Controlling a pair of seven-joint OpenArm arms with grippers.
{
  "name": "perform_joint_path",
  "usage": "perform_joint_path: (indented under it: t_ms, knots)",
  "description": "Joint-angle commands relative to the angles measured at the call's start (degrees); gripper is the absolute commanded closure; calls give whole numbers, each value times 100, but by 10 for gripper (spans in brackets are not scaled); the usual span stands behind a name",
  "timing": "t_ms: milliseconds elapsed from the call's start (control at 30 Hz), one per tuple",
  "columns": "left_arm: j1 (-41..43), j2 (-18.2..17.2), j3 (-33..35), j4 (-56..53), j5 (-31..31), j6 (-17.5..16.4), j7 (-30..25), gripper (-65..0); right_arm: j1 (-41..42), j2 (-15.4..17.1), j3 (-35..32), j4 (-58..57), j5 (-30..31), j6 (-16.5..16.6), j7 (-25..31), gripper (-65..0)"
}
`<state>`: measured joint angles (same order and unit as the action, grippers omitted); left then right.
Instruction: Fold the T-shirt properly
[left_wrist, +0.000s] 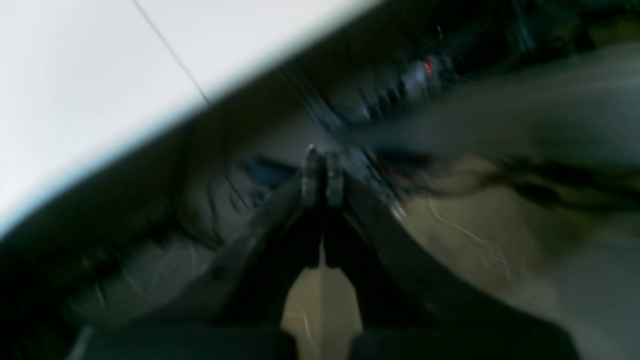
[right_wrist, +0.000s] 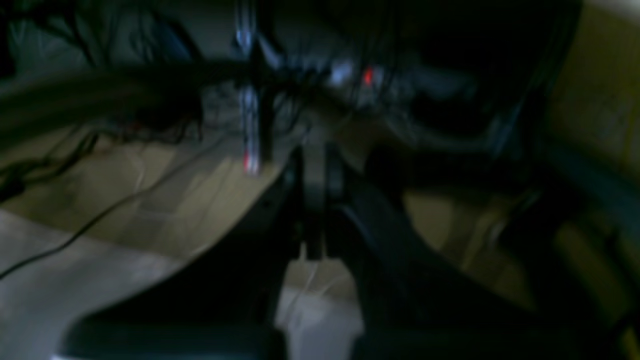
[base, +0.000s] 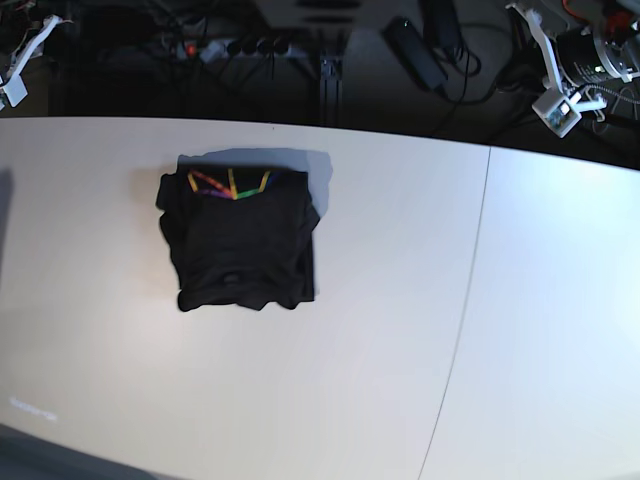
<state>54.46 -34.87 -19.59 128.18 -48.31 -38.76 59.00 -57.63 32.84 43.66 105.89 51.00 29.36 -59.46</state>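
Left gripper, seen in the blurred left wrist view, has its two dark fingers pressed together with nothing between them; it hangs off the table, over a floor strewn with cables, with the white table filling the 10 o'clock corner of that view. Right gripper, in the equally blurred and dim right wrist view, likewise shows its fingers closed on each other and holding nothing, above floor and tangled cables. In the base view, the white tabletop spans the frame, crossed by a thin seam running from 1 o'clock down toward 5 o'clock. The T-shirt lies folded into a compact, roughly square black bundle at about 10 o'clock from the table's centre, well apart from both arms; its multicoloured print of orange, yellow, green and purple strokes shows along the edge at the bundle's 12 o'clock side. Parts of the arms appear at the far corners, one white fitting at 10 o'clock and another at 2 o'clock, both beyond the table's far edge. A power strip lies on the dark floor at 11 o'clock.
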Motion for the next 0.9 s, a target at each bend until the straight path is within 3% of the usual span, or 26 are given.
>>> perform_joint_path:
  t_ms: [0, 133, 233, 367, 500, 700, 867]
  knots:
    - [289, -175, -46, -24, -39, -124, -28, 0, -254, -24, 74, -13, 46, 297, 24, 0]
    - [1008, -522, -24, -863, -28, -124, -24, 0, -774, -317, 72, -511, 46, 269, -2, 0]
    - [1158, -579, -24, -1829, 13, -124, -15, 0, -868, -444, 72, -1115, 68, 240, -179, 0]
    - [1047, -577, -17, -3161, 48, -124, 11, 0, -852, -479, -24, -2116, 197, 234, -271, 0]
    - [317, -577, 310, -4325, 417, -118, -9, 0, -538, -479, -442, -3167, 15, 188, -275, 0]
    - [-1473, -437, 2391, -5987, 1891, 811, -155, 0, 743, -625, -1648, -5090, -463, 17, -269, 0]
    - [-3010, 219, 4113, -7639, 2243, 966, -103, 0, 1998, -975, -2312, -6505, -767, -127, -269, 0]
